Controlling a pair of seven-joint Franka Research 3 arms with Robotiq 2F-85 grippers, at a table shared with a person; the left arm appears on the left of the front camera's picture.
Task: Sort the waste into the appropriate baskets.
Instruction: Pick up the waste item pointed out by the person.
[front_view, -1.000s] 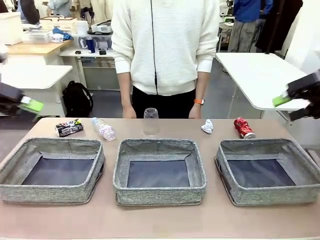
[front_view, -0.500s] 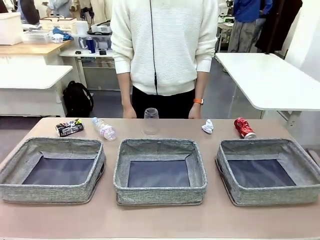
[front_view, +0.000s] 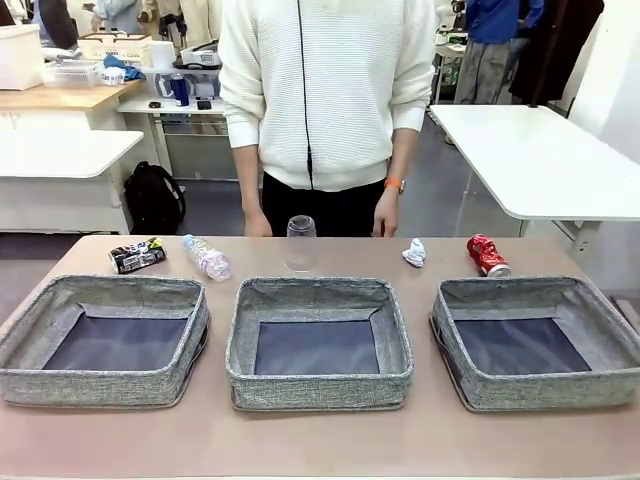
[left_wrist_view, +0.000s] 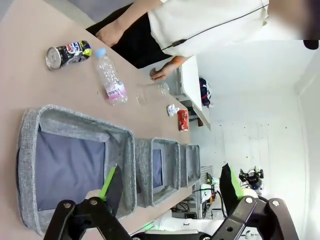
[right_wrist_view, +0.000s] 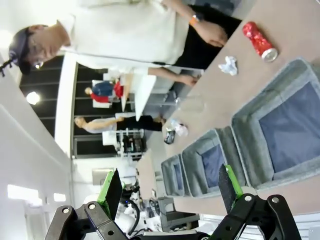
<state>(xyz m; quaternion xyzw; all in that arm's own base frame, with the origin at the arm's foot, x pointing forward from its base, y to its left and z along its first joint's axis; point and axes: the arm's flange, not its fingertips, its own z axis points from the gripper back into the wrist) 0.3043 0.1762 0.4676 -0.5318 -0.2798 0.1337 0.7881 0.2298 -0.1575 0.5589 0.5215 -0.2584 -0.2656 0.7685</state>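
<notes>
- While no item is gripped, left hand (left_wrist_view: 168, 172) and right hand (right_wrist_view: 169, 174) both stand with fingers apart, above the worktop (front_view: 320, 440).
- All waste lies beyond the middle basket (front_view: 318, 290): crushed black can (front_view: 137, 256) far-left, crushed red can (front_view: 488, 255) far-right.
- Crushed red can: long axis runs roughly front-to-back; right hand judged nearer.
- Crushed black can: left hand judged nearer.

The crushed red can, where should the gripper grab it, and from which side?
Probably mid-body, coming straight down from above. The crushed red can lies on its side on the table, so jaws closing across its narrow width should fit.
</notes>
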